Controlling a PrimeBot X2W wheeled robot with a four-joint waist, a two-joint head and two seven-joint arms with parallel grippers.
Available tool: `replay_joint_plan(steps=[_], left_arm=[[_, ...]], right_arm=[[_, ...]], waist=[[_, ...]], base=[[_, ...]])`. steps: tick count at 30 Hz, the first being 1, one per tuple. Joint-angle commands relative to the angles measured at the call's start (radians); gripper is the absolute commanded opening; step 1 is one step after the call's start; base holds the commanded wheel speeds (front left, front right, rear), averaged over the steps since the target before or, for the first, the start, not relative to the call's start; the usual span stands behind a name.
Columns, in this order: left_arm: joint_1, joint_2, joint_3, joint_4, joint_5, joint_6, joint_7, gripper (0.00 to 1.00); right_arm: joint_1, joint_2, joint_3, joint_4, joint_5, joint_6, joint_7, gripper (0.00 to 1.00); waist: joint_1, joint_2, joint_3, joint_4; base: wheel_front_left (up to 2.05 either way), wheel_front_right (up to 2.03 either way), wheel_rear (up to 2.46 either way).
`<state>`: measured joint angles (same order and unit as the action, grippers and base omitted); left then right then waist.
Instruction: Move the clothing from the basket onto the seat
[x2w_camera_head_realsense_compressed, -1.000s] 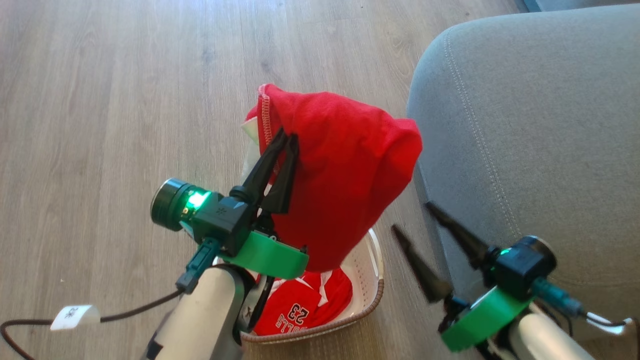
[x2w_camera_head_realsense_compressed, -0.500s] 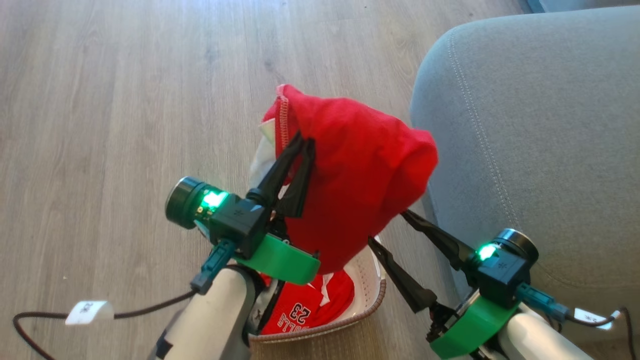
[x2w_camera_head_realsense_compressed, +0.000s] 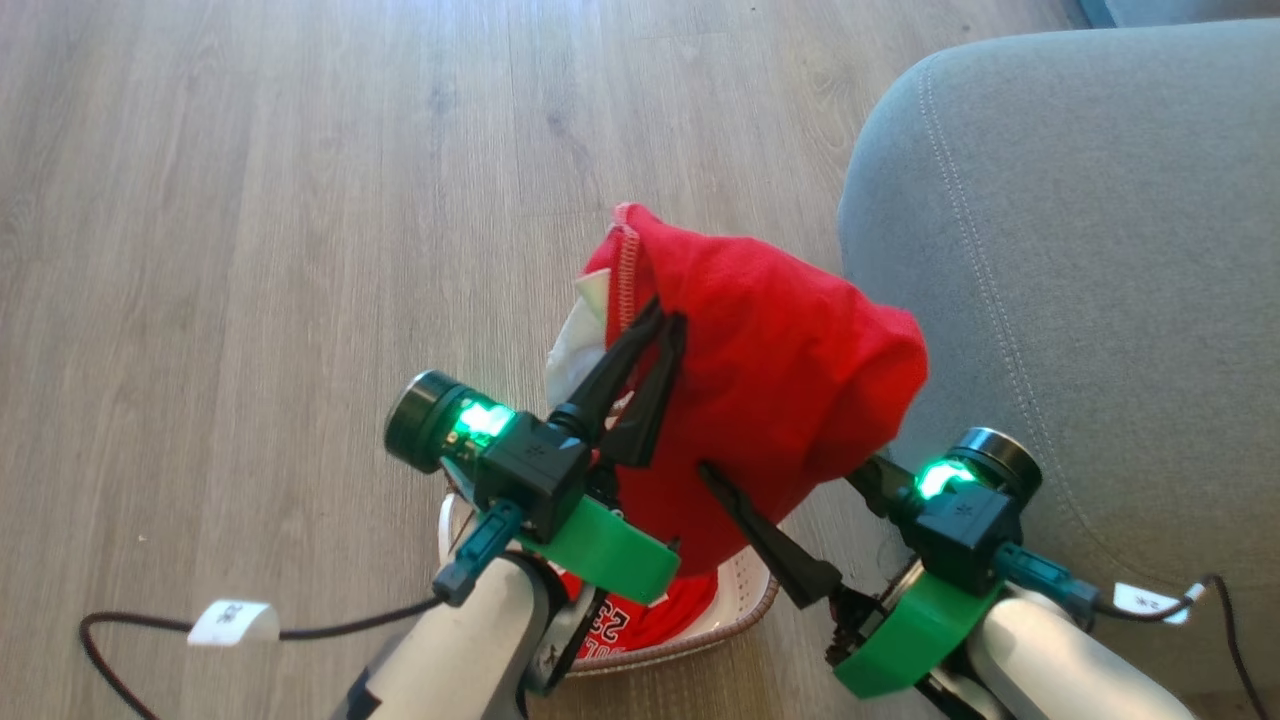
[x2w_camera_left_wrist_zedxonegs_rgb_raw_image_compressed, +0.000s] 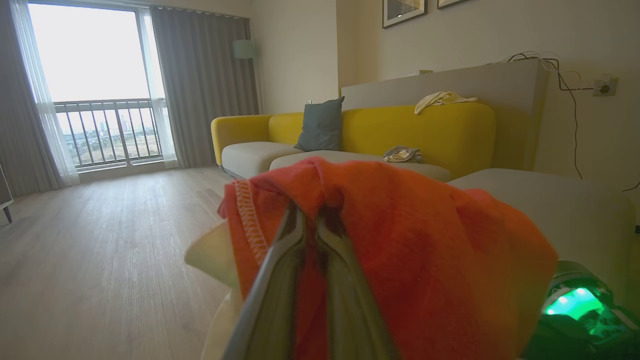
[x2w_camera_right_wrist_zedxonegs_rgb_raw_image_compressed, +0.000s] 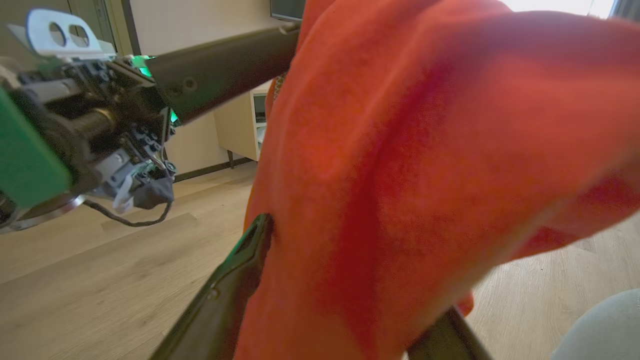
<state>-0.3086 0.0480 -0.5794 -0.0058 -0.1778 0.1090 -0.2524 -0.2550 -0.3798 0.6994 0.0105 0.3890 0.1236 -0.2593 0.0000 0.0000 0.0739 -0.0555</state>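
Left gripper (x2w_camera_head_realsense_compressed: 668, 314) had its two dark fingers drawn nearly together, pinching a fold of the plain red garment (x2w_camera_head_realsense_compressed: 790, 380) near its stitched hem. In the left wrist view the same gripper (x2w_camera_left_wrist_zedxonegs_rgb_raw_image_compressed: 311, 216) showed both fingers converging into the red cloth (x2w_camera_left_wrist_zedxonegs_rgb_raw_image_compressed: 400, 250), which bunched up over the tips. The garment hung in the air at centre frame of the head view and draped down toward the lower centre. A pale patch of fabric showed at its left edge.

Right gripper (x2w_camera_head_realsense_compressed: 780, 470) stood wide apart at lower right of the head view. One finger lay across the front of the hanging cloth and the other was tucked behind its right edge. In the right wrist view this gripper (x2w_camera_right_wrist_zedxonegs_rgb_raw_image_compressed: 350, 272) straddled the garment (x2w_camera_right_wrist_zedxonegs_rgb_raw_image_compressed: 425, 125). The left finger's tip touched the fabric and the right finger was partly covered by it. It had no closed hold on anything.

Basket (x2w_camera_head_realsense_compressed: 748, 608) sat on the wooden floor (x2w_camera_head_realsense_compressed: 250, 200) at bottom centre, directly under the hanging garment and largely hidden by it and the left arm. The lettered garment (x2w_camera_head_realsense_compressed: 640, 628) lay inside, with white printing visible.

Seat (x2w_camera_head_realsense_compressed: 1100, 250) filled the right side of the frame, its rounded corner and pale stitch line just beside the held garment. No clothing lay on its visible part.
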Motion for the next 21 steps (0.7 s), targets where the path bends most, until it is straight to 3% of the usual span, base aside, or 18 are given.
replay_joint_plan(steps=[1, 12, 13, 14, 15, 21], left_arm=[[-0.063, 0.002, 0.026, -0.030, -0.008, 0.004, -0.009, 0.00], [-0.079, 0.002, -0.046, -0.016, -0.023, 0.006, -0.009, 0.00], [-0.080, 0.002, -0.048, -0.014, -0.023, 0.007, -0.009, 0.00], [-0.080, 0.002, -0.049, -0.011, -0.021, 0.008, -0.009, 0.00], [-0.081, 0.002, -0.048, -0.010, -0.021, 0.009, -0.009, 0.00], [-0.076, 0.002, -0.036, -0.002, -0.021, 0.012, -0.009, 0.00]], right_arm=[[-0.033, 0.008, 0.011, -0.020, 0.009, 0.007, -0.002, 1.00], [-0.090, 0.062, 0.020, 0.046, 0.018, 0.007, -0.002, 1.00], [-0.088, 0.069, 0.014, 0.053, 0.019, 0.007, -0.002, 0.78], [-0.088, 0.073, 0.011, 0.057, 0.018, 0.007, -0.002, 0.29], [-0.087, 0.077, 0.009, 0.060, 0.016, 0.007, -0.002, 0.00], [-0.081, 0.084, 0.001, 0.063, 0.009, 0.007, -0.002, 0.00]], waist=[[0.0000, 0.0000, 0.001, 0.001], [0.0000, 0.0000, 0.004, 0.018], [0.0000, 0.0000, 0.004, 0.020], [0.0000, 0.0000, 0.003, 0.021], [0.0000, 0.0000, 0.002, 0.023], [0.0000, 0.0000, -0.004, 0.028]], base=[[0.00, 0.00, 0.00], [0.00, 0.00, 0.00], [0.00, 0.00, 0.00], [0.00, 0.00, 0.00], [0.00, 0.00, 0.00], [0.00, 0.00, 0.00]])
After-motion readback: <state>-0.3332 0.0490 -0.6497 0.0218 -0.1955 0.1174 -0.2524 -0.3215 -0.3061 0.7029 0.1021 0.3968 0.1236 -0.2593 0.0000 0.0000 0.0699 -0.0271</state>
